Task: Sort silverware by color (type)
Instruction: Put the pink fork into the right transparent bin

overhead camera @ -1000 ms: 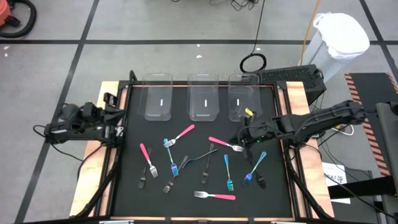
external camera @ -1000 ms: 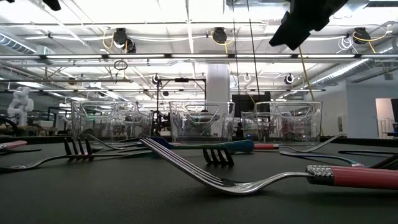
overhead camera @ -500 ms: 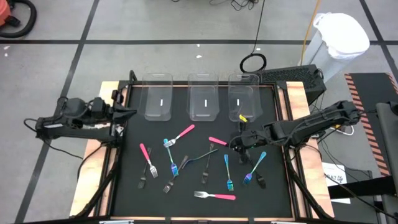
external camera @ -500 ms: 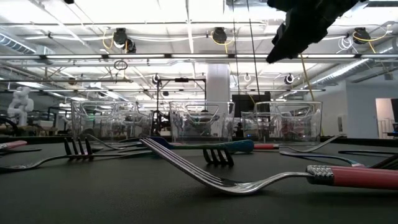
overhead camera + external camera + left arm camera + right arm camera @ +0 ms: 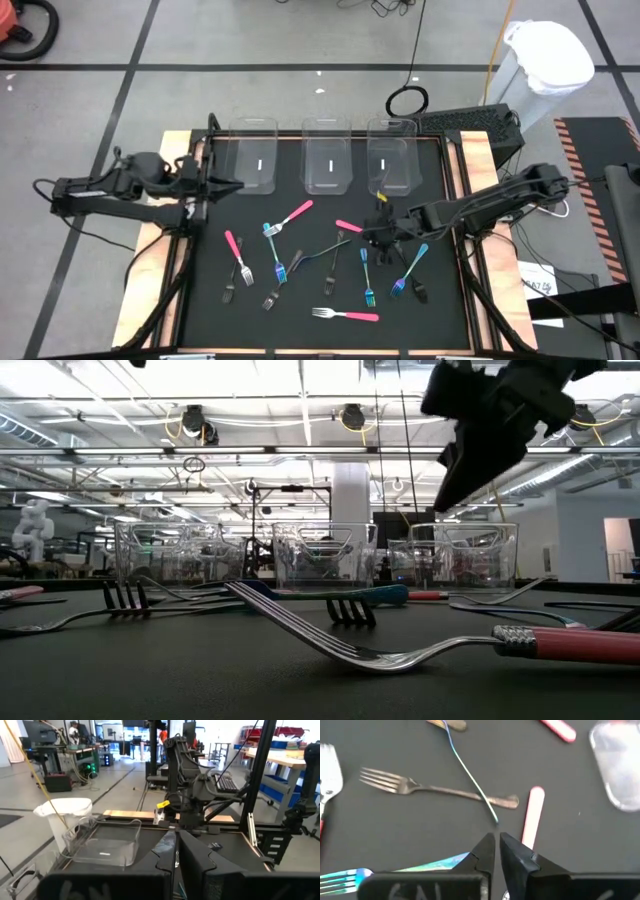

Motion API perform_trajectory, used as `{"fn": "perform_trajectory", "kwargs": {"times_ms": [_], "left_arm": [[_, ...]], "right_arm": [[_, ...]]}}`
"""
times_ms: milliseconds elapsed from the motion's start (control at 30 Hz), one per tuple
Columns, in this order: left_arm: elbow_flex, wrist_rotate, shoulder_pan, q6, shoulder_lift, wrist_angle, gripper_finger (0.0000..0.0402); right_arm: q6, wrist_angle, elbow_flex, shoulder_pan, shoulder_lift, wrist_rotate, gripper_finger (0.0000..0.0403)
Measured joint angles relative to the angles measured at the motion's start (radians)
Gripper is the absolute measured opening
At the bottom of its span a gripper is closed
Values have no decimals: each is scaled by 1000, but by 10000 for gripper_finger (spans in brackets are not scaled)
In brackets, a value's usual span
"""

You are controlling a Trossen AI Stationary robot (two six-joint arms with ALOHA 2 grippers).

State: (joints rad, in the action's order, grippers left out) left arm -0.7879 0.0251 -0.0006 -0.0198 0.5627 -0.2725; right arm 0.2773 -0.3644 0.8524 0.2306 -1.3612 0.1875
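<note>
Overhead, three clear bins [image 5: 327,158], forkless.

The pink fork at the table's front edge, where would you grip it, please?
Grip the pink fork mid-handle, from straight above, pinching across its width: it lies flat and alone, handle toward the right arm's side.

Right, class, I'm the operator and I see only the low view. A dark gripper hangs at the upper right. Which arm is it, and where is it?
Observer: It's the right gripper, above the black mat, beside a pink fork.
Operator: Holding anything?
Observer: No. In the right wrist view its fingers are shut, with nothing between them.
Operator: And the other arm?
Observer: The left gripper is at the mat's left edge near the left bin, also shut.
</note>
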Motion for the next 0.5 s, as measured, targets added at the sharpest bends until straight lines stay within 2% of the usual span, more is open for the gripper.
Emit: {"fn": "perform_trajectory", "kwargs": {"times_ms": [233,400,500], "left_arm": [[45,2,0,-61,34,-7,25],[127,14,-2,-104,70,132,25],[172,33,-5,-102,88,205,25]], "right_arm": [[50,-71,0,0,-56,9,112],[36,-73,0,3,-83,34,165],[36,-74,0,7,-100,89,190]]}}
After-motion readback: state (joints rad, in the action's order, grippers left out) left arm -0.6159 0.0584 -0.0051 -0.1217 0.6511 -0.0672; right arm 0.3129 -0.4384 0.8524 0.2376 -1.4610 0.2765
